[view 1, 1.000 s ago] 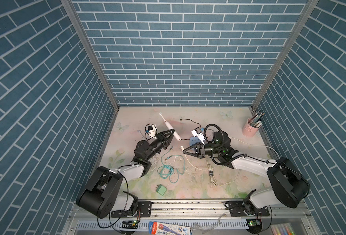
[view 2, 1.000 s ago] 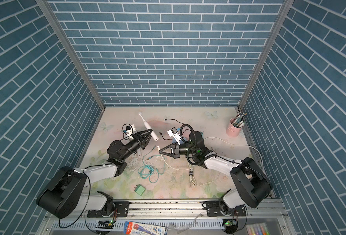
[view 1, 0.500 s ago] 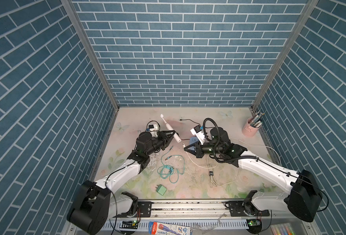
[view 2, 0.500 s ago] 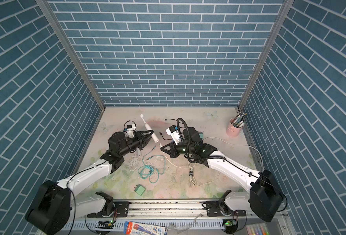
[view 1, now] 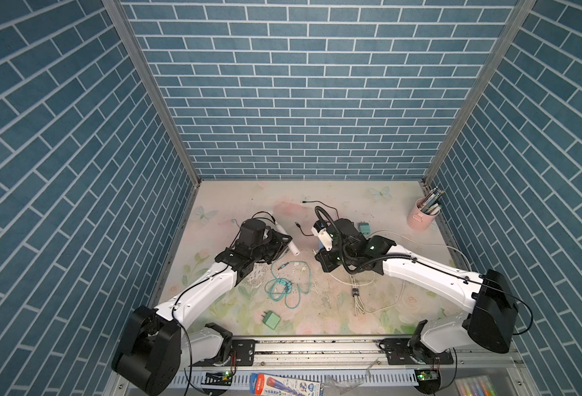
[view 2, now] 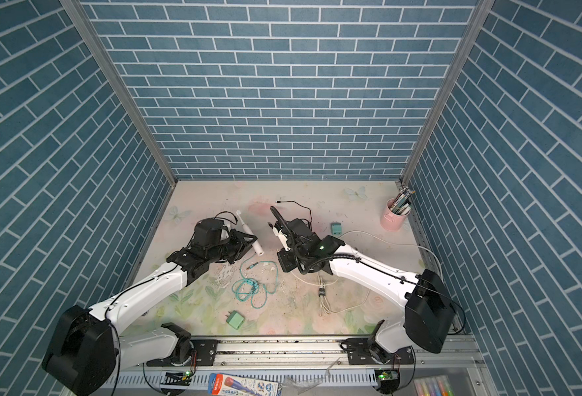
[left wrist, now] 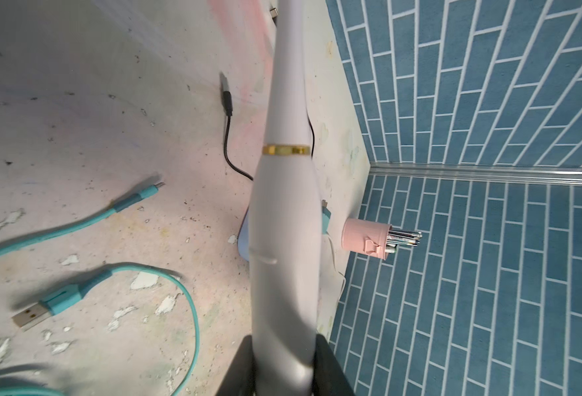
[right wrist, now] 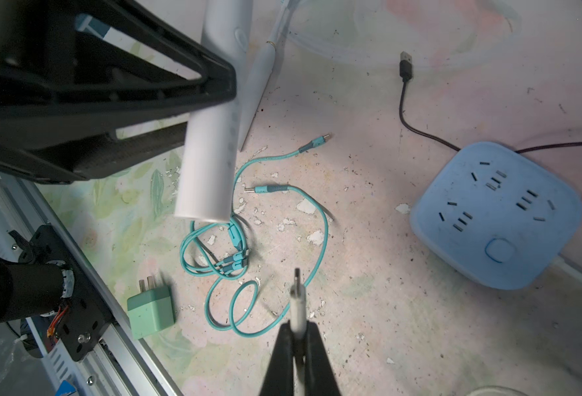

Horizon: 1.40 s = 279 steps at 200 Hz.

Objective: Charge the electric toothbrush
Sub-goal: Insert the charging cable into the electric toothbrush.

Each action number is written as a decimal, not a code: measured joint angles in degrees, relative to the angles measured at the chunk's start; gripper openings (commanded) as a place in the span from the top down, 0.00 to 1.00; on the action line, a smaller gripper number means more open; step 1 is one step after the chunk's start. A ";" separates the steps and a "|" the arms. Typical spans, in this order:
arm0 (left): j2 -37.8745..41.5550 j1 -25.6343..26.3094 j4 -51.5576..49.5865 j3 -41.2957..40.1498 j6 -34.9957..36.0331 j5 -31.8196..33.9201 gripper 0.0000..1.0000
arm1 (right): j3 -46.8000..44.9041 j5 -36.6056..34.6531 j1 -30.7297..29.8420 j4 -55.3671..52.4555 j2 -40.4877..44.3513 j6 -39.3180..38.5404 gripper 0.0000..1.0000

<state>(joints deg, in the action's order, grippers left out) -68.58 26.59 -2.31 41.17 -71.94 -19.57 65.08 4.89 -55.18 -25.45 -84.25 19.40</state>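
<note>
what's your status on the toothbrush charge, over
Left end effector shut on toothbrush. Right end effector shut on white plug, not yet plugged in. Teal cable loose on table below, not blocking.

Both my arms stretch inward, facing each other; my left gripper [left wrist: 282, 356] clamps the toothbrush [left wrist: 284, 223], my right gripper [right wrist: 298, 331] pinches a white plug [right wrist: 297, 301].

Toothbrush [left wrist: 284, 223] head off-frame, L wrist
</note>
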 measured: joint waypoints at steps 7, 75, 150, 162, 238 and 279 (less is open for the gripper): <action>-0.02 0.37 -0.98 0.48 0.28 0.55 1.00 | 0.50 -0.22 -0.68 -0.02 -0.81 -0.22 1.00; -1.40 2.05 -6.38 1.92 1.31 4.87 1.00 | 2.54 -0.07 -3.04 -1.70 -5.11 -0.24 1.00; -4.42 3.23 -7.58 2.05 0.52 6.86 1.00 | 4.20 -0.09 -4.81 -2.23 -8.35 -0.17 1.00; -4.42 3.34 -7.78 2.05 0.37 7.10 1.00 | 4.83 -0.09 -4.90 -2.51 -9.03 -0.17 1.00; -4.59 4.07 -9.25 2.78 -0.44 8.26 1.00 | 6.78 -0.09 -5.33 -3.15 -11.52 0.24 1.00; -5.16 4.13 -9.86 2.78 -0.76 8.57 1.00 | 7.52 -0.09 -5.81 -3.39 -12.39 0.28 1.00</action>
<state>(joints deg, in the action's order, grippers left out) -73.73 30.72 -12.16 43.94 -72.71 -11.00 72.60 4.80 -60.99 -28.84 -96.64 19.68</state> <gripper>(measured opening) 0.274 0.066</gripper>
